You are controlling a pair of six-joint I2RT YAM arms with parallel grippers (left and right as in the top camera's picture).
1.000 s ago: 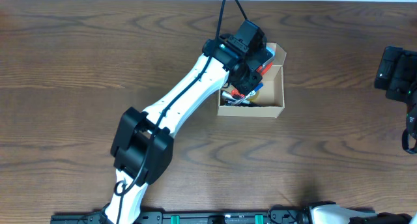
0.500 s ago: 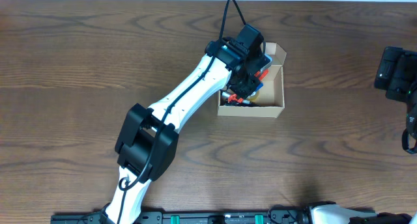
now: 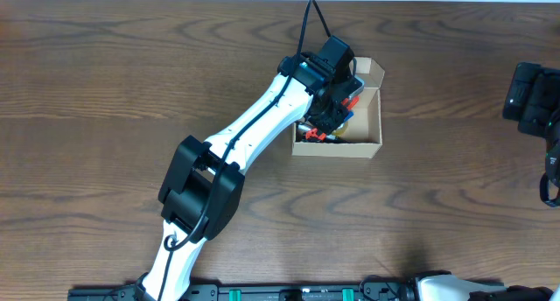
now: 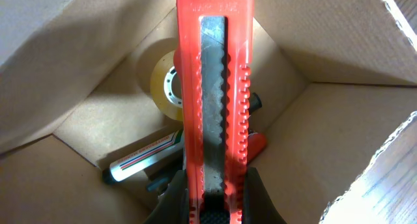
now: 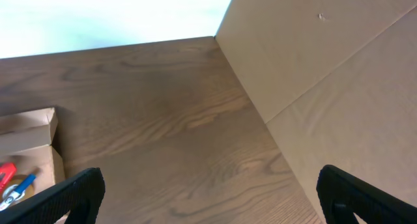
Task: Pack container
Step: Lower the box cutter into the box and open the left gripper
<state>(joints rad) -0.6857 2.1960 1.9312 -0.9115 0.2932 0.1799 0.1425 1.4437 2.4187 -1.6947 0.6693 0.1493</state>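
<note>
Left pincer (image 4: 215, 201), clamped on red cutter (image 4: 215, 87), has dipped deeper into box (image 3: 341, 149) near far edge of worktop (image 3: 105, 91); release should follow. Right pincer (image 5: 212, 198) gapes idle.

The box (image 3: 350, 149) sits on the table (image 3: 105, 91) right of centre, the left gripper (image 3: 331, 104) above its opening, the right arm (image 3: 529, 100) well apart at the right edge. In the box, a cutter (image 4: 214, 87) between the gripper's fingers hangs over a tape roll (image 4: 163, 84) and a marker (image 4: 143, 160) on the bottom
</note>
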